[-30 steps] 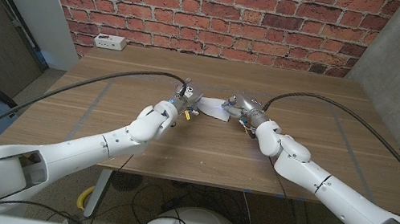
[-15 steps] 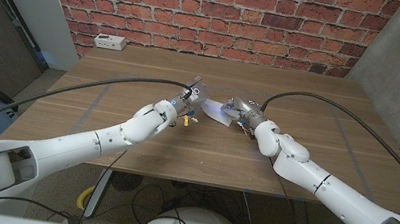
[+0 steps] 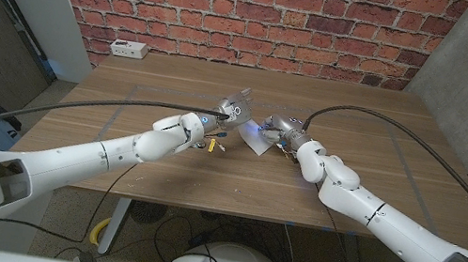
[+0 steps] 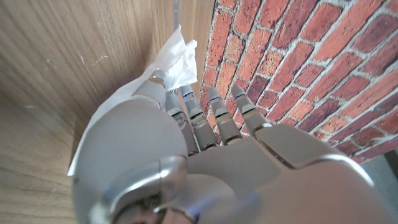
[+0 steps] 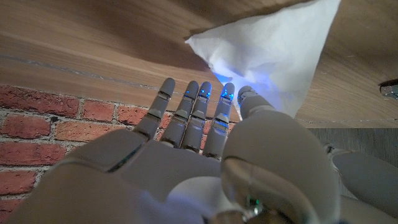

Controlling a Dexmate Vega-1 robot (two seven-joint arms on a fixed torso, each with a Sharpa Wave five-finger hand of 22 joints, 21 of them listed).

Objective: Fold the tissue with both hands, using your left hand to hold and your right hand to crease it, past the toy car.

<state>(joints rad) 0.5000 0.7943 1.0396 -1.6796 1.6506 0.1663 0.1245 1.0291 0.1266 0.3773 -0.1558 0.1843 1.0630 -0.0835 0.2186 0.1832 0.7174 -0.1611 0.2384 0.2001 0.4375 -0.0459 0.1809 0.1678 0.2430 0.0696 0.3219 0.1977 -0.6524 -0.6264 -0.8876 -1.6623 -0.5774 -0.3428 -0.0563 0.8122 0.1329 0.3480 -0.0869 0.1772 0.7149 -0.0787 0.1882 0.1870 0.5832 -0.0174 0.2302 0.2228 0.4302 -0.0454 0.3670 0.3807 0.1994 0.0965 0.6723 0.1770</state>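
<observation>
**Tissue half-lifted, mid table**

Big wooden table (image 3: 321,179) in front of me, brick wall (image 3: 263,12) behind it. Both my arms reach in toward the middle. My left hand (image 3: 217,121) has a corner of the tissue (image 3: 251,132) pinched between thumb and fingers, and that edge is raised up off the wood. My right hand (image 3: 284,130) sits at the tissue's other side with fingers stretched out fairly straight; can't tell if it's actually gripping anything. From my right wrist the sheet's corner lies just past my fingertips (image 5: 198,93). A white box (image 3: 129,49) sits at the far left edge.
</observation>
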